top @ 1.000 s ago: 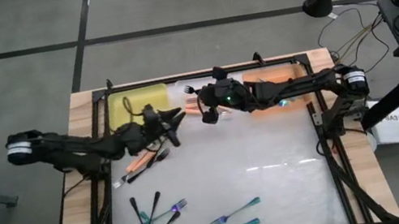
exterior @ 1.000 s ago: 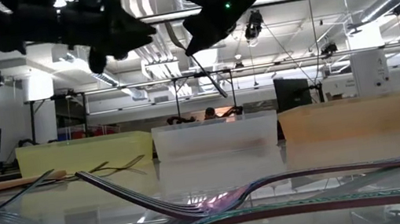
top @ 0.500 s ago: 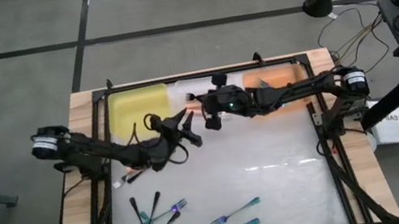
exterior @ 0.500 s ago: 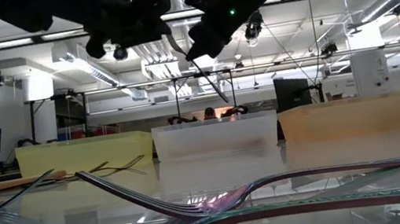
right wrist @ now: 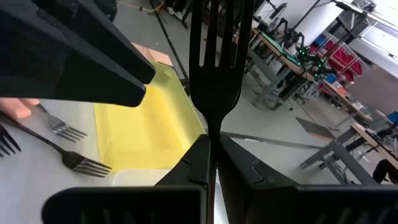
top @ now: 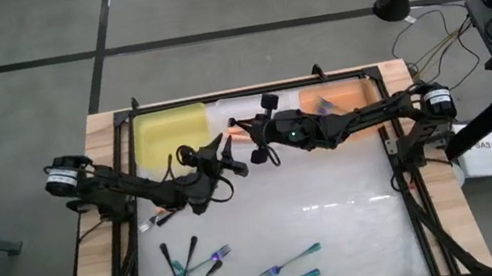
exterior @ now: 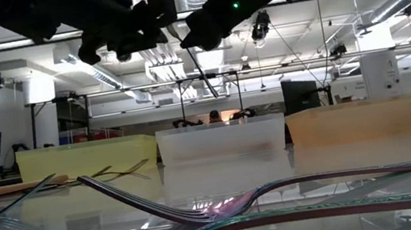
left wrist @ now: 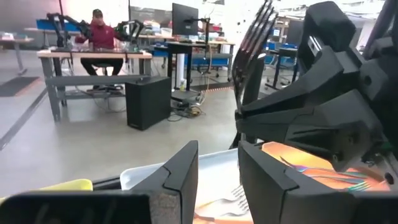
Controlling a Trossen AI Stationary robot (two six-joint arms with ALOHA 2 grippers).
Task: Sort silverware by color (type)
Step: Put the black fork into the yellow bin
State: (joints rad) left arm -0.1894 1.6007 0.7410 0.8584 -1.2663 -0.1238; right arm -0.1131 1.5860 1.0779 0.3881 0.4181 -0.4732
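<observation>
right wrist view: black fork (right wrist: 214,56) clamped upright in right gripper (right wrist: 212,163)

A slim black-handled fork (right wrist: 215,56) stands upright with its tines upward, pinched by its handle. A loose cluster of black and teal-handled metal forks (top: 191,269) lies flat on the desk's near left part, and two teal-handled forks (top: 288,271) lie side by side just right of it. Orange-handled forks (top: 169,207) lie farther back.

Three bins (top: 168,128) along table's far edge; loose forks (top: 193,269) near front-left; grippers meet mid-table.
</observation>
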